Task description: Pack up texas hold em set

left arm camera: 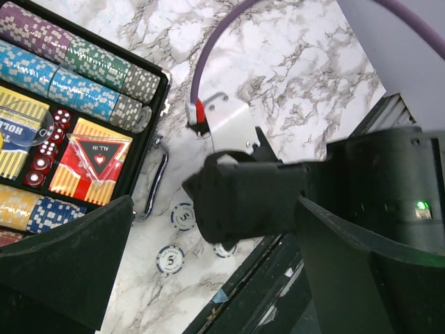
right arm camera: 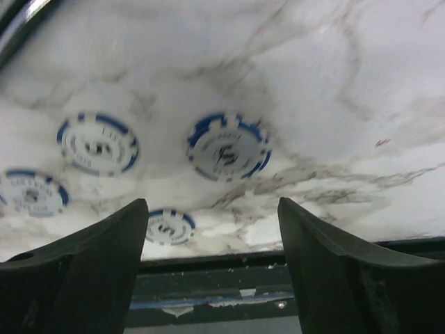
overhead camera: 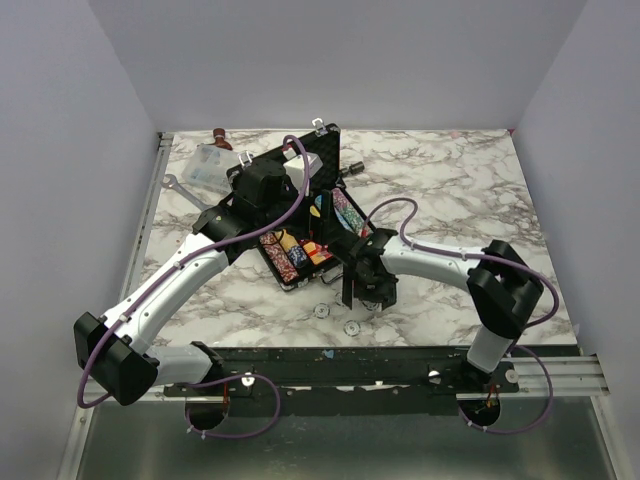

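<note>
"ALL IN" on red-yellow card box (left arm camera: pixel 97 163); "5" on loose chips (left arm camera: pixel 170 259)

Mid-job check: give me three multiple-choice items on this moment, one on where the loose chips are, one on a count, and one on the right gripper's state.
1. Where do the loose chips lie relative to the case?
A. On the table, outside the case on its near side.
B. In the case's foam rows.
C. On the lid.

2. How many loose chips show in the right wrist view?
A. Two.
B. Six.
C. Four.

3. How does the right gripper stand?
A. Shut on a chip.
B. Open, nothing between its fingers.
C. Shut on the case handle.

Answers:
1 A: the left wrist view shows them on marble beside the case.
2 C: four blue-edged chips lie on the marble there.
3 B: the fingers stand apart with nothing between them.
</note>
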Controlling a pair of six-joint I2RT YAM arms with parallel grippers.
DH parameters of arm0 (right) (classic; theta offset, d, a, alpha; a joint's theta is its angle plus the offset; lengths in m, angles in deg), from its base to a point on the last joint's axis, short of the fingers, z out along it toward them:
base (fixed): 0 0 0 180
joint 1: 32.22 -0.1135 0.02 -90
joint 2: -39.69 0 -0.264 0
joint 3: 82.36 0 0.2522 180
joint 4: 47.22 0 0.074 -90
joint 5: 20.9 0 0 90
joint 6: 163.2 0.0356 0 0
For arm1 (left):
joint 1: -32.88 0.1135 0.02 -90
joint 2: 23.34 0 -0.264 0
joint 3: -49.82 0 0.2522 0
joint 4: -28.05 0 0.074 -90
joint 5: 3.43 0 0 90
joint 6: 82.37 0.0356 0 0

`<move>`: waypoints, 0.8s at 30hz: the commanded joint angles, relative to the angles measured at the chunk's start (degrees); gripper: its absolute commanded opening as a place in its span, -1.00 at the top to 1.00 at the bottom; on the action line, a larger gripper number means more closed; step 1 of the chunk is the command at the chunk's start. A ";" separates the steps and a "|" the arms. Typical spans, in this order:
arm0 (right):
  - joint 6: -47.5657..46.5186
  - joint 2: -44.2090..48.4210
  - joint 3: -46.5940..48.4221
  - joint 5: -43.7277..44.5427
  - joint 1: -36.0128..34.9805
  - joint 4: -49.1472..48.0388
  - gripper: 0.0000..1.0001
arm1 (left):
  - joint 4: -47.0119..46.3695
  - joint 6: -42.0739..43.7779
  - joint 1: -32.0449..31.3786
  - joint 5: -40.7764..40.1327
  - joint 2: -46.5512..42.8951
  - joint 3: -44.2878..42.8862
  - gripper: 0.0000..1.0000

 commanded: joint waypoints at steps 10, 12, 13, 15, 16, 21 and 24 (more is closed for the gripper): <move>4.58 -3.07 -0.67 -6.02 -8.99 -2.96 -0.43 | 0.58 1.60 -0.18 -4.13 -1.70 -0.31 -0.95; 4.73 -3.42 -0.49 -5.76 -9.05 -3.13 -0.34 | 0.42 1.51 -0.16 -3.93 -1.87 -0.27 -0.95; 4.76 -3.67 -0.40 -5.60 -8.99 -3.07 -0.32 | 0.41 1.51 -0.13 -3.86 -1.89 -0.23 -0.95; 4.83 -4.11 -0.12 -5.23 -9.06 -2.89 -0.31 | 0.41 1.43 -0.15 -3.76 -2.00 -0.22 -0.95; 4.95 -4.30 -0.01 -5.18 -9.02 -3.00 -0.30 | 0.41 1.42 -0.11 -3.64 -2.09 -0.24 -0.95; 5.12 -5.09 0.43 -5.76 -9.07 -3.94 -0.26 | 0.33 1.33 -0.14 -3.40 -2.14 -0.18 -0.95; 5.22 -5.38 0.22 -5.93 -9.05 -3.94 -0.19 | 0.31 1.33 -0.17 -3.29 -2.05 -0.16 -0.95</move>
